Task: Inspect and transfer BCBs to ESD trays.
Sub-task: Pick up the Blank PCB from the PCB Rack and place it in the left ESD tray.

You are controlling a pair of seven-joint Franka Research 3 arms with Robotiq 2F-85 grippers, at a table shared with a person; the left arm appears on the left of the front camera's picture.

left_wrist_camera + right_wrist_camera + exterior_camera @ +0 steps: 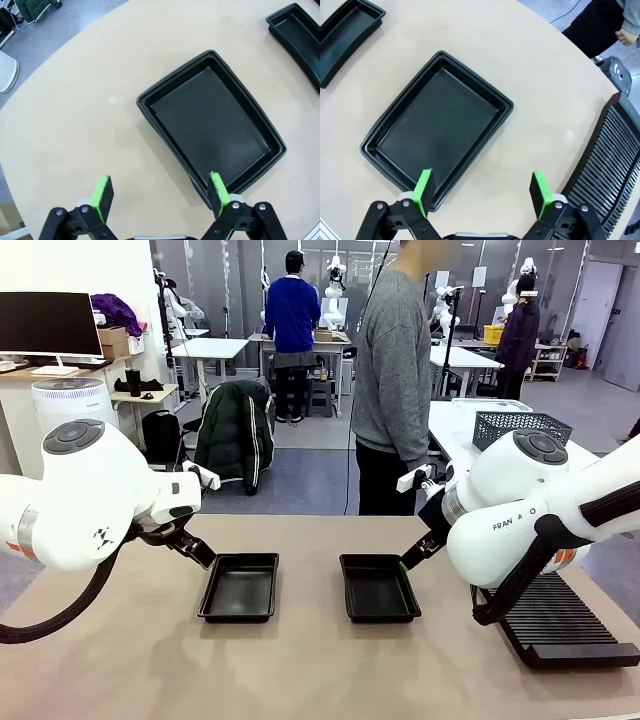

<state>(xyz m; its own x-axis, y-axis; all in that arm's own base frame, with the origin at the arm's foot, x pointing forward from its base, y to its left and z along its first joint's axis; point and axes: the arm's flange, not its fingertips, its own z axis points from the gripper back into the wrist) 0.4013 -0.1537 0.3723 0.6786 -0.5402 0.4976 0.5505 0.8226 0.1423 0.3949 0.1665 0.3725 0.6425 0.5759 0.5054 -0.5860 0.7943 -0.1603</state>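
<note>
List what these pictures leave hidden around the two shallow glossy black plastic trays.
- Long black ribbed rack: right wrist view, cut off by the right edge; front view, white right arm covers part of it.
- Grey mesh basket: front view, its walls hide the contents.

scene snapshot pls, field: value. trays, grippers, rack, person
left tray: black, empty, flat on the table
right tray: black, empty, beside the left tray, not touching it
left gripper: open, holding nothing, above the left tray's edge
right gripper: open, holding nothing, above the right tray's edge
slotted rack: black, on the table, right of the right tray
person: standing at the far side
</note>
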